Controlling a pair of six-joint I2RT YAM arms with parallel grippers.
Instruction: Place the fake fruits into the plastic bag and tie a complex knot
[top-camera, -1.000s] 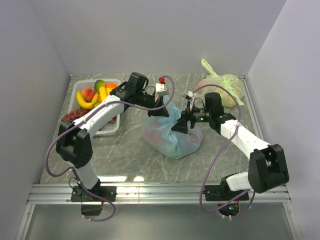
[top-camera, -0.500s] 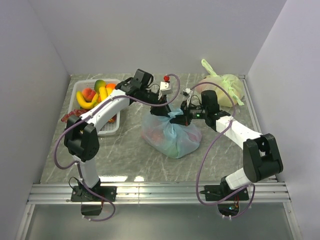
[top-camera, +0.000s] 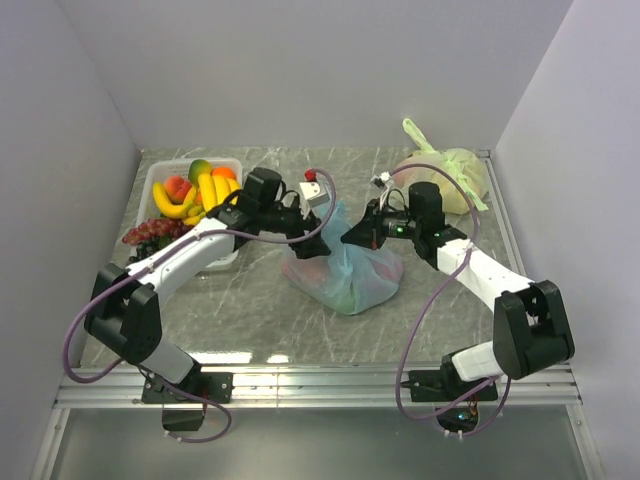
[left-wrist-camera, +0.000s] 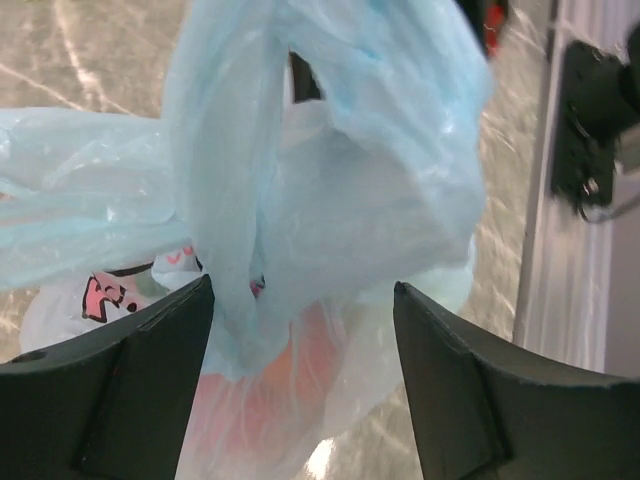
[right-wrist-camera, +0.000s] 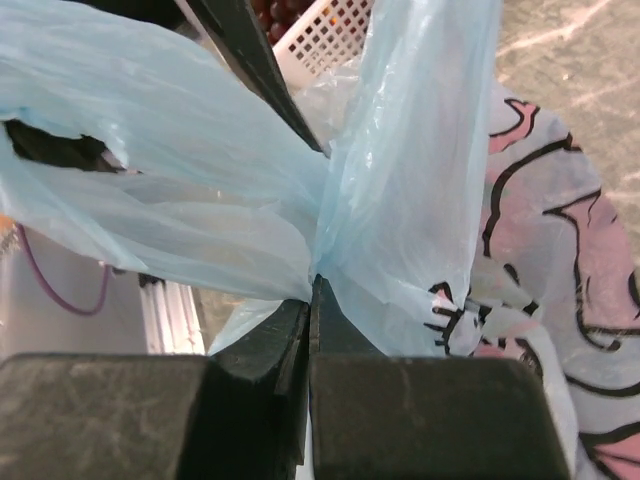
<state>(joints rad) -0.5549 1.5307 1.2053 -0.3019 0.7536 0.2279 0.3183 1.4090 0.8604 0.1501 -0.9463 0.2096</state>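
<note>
The light-blue plastic bag lies mid-table with reddish fake fruits showing through its skin. My right gripper is shut on the bunched base of a handle ear; from above it sits at the bag's top right. My left gripper is open with another ear hanging loose between its jaws, touching neither finger; from above it sits at the bag's top left. More fake fruits, bananas, a peach and dark grapes, lie in the basket.
A white slotted basket stands at the left rear, partly under my left arm. A tied pale yellow-green bag rests at the back right. Grey walls close in both sides and the back.
My right gripper closed on the bag's ear and now holds it. My left gripper opened, let go of the plastic and drew back to the left and lower.
</note>
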